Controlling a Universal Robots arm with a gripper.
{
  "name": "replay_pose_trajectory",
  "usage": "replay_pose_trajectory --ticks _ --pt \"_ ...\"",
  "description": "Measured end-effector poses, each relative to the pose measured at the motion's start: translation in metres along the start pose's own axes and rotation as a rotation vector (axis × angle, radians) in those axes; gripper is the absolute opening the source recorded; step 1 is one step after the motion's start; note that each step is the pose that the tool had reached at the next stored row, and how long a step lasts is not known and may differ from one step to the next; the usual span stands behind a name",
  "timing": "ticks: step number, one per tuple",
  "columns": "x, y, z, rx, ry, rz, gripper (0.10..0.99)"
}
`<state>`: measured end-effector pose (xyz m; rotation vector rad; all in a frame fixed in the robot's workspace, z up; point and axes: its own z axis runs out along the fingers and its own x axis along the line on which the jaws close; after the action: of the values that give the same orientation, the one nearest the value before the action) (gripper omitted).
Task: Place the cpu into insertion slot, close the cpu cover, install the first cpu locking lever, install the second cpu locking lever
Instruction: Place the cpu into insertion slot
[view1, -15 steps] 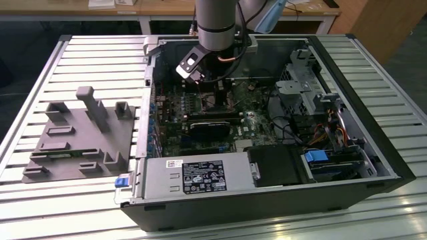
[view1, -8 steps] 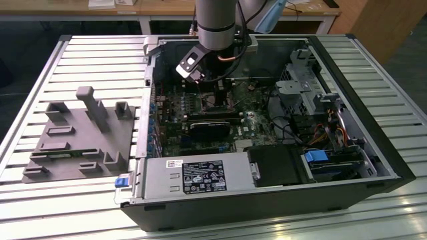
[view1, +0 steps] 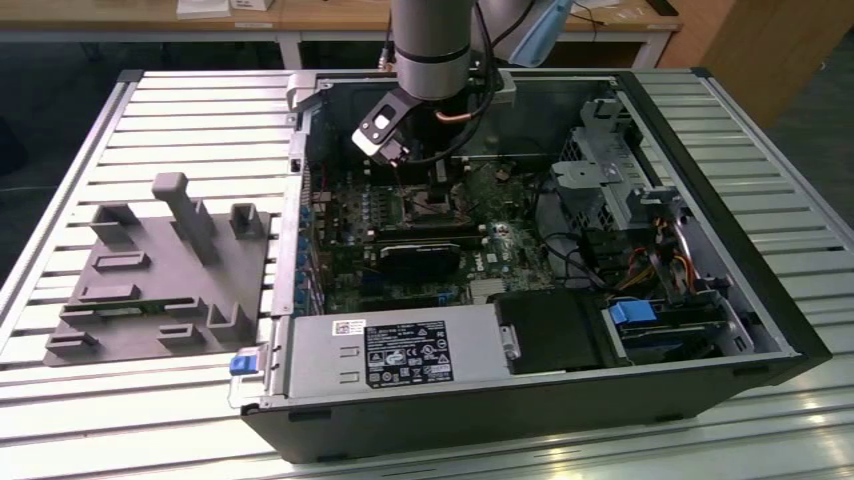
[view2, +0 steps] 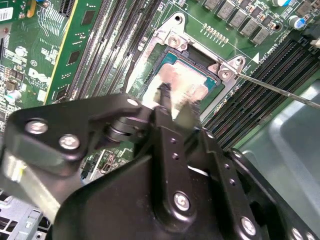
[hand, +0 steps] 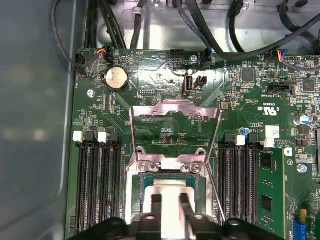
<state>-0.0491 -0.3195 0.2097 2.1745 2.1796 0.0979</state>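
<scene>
Surface: slatted metal table (view1: 174, 110); wooden desks (view1: 334, 15) behind its far edge.

Count on table: one open computer case (view1: 534, 400) lying on its side, from the middle toward the edge on the exterior view's right. One grey slotted fixture (view1: 147, 290) near the opposite edge.

One arm (view1: 430, 50) reaches down into the case.

Inside the case: one green circuit board (hand: 250, 100), one coin cell (hand: 116, 78), one insertion slot (hand: 142, 192). One cpu (hand: 170, 187) lies flat in the slot, pale top up. One cpu cover (hand: 175, 111) stands raised off the slot.

One pincer (hand: 170, 200) is just above the cpu. It is released: its two fingers (hand: 156, 204) are apart, with nothing between them.
</scene>
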Motion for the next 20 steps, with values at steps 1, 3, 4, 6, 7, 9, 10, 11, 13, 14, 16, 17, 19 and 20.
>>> replay_pose_trajectory --ticks 1,3,4,6,7,9,10,11,13,14,16,17,19,20 --pt "0.0 0.0 0.0 0.0 0.0 0.0 0.239" --pt "0.0 0.0 -0.0001 0.0 0.0 0.0 0.18" --pt "0.0 0.0 -0.0002 0.0 0.0 0.0 0.122" --pt "0.0 0.0 -0.0002 0.0 0.0 0.0 0.102" --pt "0.0 0.0 -0.0003 0.0 0.0 0.0 0.102" --pt "0.0 0.0 -0.0004 0.0 0.0 0.0 0.102" --pt "0.0 0.0 -0.0004 0.0 0.0 0.0 0.102" --pt "0.0 0.0 -0.0004 0.0 -0.0026 0.0 0.102" --pt "0.0 0.0001 -0.0011 0.0 -0.0087 -0.001 0.102" --pt "-0.0001 0.0001 -0.0019 0.0 -0.0096 -0.001 0.102" --pt "0.0 0.0004 -0.0044 0.0 -0.0096 -0.001 0.102" --pt "0.0 0.0005 -0.0063 0.0 -0.0098 0.0 0.102" --pt "0.0 0.0009 -0.0103 0.0 -0.0097 0.0 0.102" --pt "0.0 0.0011 -0.0125 0.0 -0.0096 0.0 0.102"
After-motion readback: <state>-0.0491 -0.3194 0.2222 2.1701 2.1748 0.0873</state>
